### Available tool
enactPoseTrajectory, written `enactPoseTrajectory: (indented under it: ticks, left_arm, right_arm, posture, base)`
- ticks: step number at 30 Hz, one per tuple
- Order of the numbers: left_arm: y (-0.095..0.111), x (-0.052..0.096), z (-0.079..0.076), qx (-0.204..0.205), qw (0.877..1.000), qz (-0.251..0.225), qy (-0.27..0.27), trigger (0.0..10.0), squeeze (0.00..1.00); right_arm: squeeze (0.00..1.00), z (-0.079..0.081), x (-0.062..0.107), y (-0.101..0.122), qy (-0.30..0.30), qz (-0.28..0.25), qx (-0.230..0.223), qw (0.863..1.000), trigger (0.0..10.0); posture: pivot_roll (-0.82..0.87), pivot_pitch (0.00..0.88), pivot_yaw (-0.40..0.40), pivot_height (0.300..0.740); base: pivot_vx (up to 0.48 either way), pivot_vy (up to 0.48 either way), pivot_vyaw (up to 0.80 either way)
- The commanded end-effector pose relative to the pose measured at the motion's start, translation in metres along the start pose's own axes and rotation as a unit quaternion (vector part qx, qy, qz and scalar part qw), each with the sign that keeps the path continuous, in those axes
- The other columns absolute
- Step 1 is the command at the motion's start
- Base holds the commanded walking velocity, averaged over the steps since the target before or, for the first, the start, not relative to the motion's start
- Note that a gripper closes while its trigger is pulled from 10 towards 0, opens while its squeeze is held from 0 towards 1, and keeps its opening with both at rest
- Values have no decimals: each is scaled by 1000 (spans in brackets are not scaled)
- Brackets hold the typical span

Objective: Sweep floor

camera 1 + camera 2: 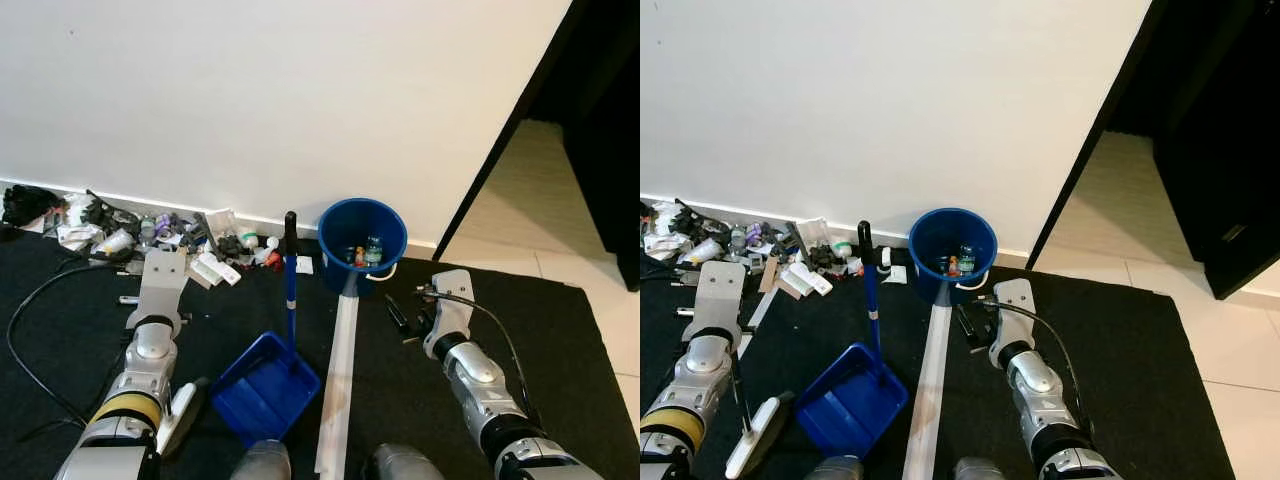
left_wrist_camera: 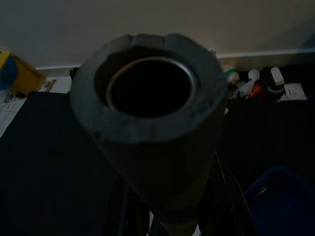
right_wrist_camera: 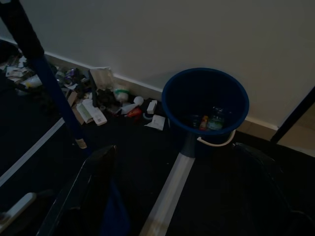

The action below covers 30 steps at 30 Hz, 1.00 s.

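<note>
Blue dustpan upright-handled on black mat

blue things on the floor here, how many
2: the blue bucket stands by the wall on the black mat's far edge, and the blue dustpan lies nearer the robot, its long handle upright. Small blue bits may hide in the litter pile.

We face a plain white wall with a white baseboard along its foot. Under us lies a black floor mat; beyond its right edge we see pale floor tiles. On the right, a dark doorway opens.
</note>
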<state>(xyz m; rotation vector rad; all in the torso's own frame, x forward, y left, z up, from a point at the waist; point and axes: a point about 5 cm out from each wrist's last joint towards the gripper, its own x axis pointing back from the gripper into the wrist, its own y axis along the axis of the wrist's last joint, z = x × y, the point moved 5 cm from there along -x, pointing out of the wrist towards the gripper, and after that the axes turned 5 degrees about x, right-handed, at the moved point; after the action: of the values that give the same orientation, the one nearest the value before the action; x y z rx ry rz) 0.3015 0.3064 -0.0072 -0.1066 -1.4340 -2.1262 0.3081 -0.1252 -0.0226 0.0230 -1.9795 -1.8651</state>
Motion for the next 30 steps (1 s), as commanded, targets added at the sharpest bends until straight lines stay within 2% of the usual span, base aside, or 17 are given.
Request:
enactPoseTrajectory:
  ticks: [1, 7, 10, 13, 17, 19, 20, 21, 22, 23, 24, 25, 26, 27, 28, 29, 30]
  left_arm:
    - [-47, 9, 29, -95, 991, 88, 21, 10000, 0]
    - [-56, 11, 25, -119, 987, 111, -11, 10000, 0]
    - [-65, 14, 16, -134, 981, 131, -47, 10000, 0]
    - [-80, 22, 4, -163, 968, 165, -95, 10000, 0]
    - [-90, 27, -1, -174, 960, 186, -117, 10000, 0]
    - [-91, 28, -2, -171, 960, 187, -117, 10000, 0]
    - [-85, 24, 1, -154, 967, 175, -100, 10000, 0]
    - [-85, 24, 1, -154, 967, 175, -100, 10000, 0]
    - [-77, 20, 4, -126, 975, 161, -83, 10000, 0]
    - [-60, 12, 9, -56, 988, 134, -45, 10000, 0]
    - [-44, 6, 16, 14, 995, 102, -12, 10000, 0]
    - [-44, 6, 16, 14, 995, 102, -12, 10000, 0]
    - [-25, 0, 24, 84, 994, 61, 17, 10000, 0]
    - [-7, -4, 36, 127, 991, 19, 47, 10000, 0]
    - [-7, -4, 36, 127, 991, 19, 47, 10000, 0]
    - [10, -6, 45, 156, 985, -18, 66, 10000, 0]
    - [10, -6, 45, 156, 985, -18, 66, 10000, 0]
  right_arm:
    - [0, -1, 1, -2, 2, 3, 5, 1000, 10000]
    - [0, 0, 1, -3, 6, 4, 5, 1000, 10000]
    - [0, 1, 1, -3, 8, 5, 6, 1000, 10000]
    - [0, 2, 1, -4, 11, 7, 6, 1000, 10000]
    - [0, 3, 2, -5, 13, 8, 6, 1000, 10000]
    - [0, 4, 2, -6, 14, 8, 7, 1000, 10000]
    - [0, 4, 2, -6, 15, 8, 7, 1000, 10000]
    - [0, 4, 2, -6, 15, 8, 7, 1000, 10000]
    - [0, 4, 2, -6, 16, 8, 7, 1000, 10000]
    - [0, 4, 2, -6, 16, 8, 8, 1000, 10000]
    - [0, 4, 2, -5, 16, 7, 8, 1000, 10000]
    - [0, 4, 2, -5, 16, 7, 8, 1000, 10000]
    - [0, 4, 1, -4, 17, 5, 9, 1000, 10000]
    - [0, 3, 0, -2, 16, 3, 8, 1000, 10000]
    - [0, 3, 0, -2, 16, 3, 8, 1000, 10000]
    - [0, 3, -1, -1, 16, 0, 8, 1000, 10000]
    - [0, 3, -1, -1, 16, 0, 8, 1000, 10000]
  posture:
    - [128, 0, -71, 740]
    - [129, 0, -70, 740]
    - [130, 0, -67, 740]
    - [129, 0, -65, 740]
    - [129, 0, -65, 740]
    - [129, 0, -65, 740]
    - [129, 0, -65, 740]
    - [129, 0, -65, 740]
    - [131, 0, -69, 740]
    - [131, 0, -69, 740]
    - [131, 0, -69, 740]
    - [131, 0, -69, 740]
    - [131, 0, -69, 740]
    - [133, 0, -76, 740]
    - [133, 0, -76, 740]
    - [133, 0, -76, 740]
    - [133, 0, -76, 740]
  base:
    - [0, 0, 0]
    - [0, 0, 0]
    - [0, 0, 0]
    - [0, 0, 0]
    - [0, 0, 0]
    - [0, 0, 0]
    - [0, 0, 0]
    - [0, 0, 0]
    - [0, 0, 0]
    - [0, 0, 0]
    - [0, 0, 0]
    - [0, 0, 0]
    - [0, 0, 0]
    - [0, 0, 0]
    - [0, 0, 0]
    - [0, 0, 0]
    - [0, 0, 0]
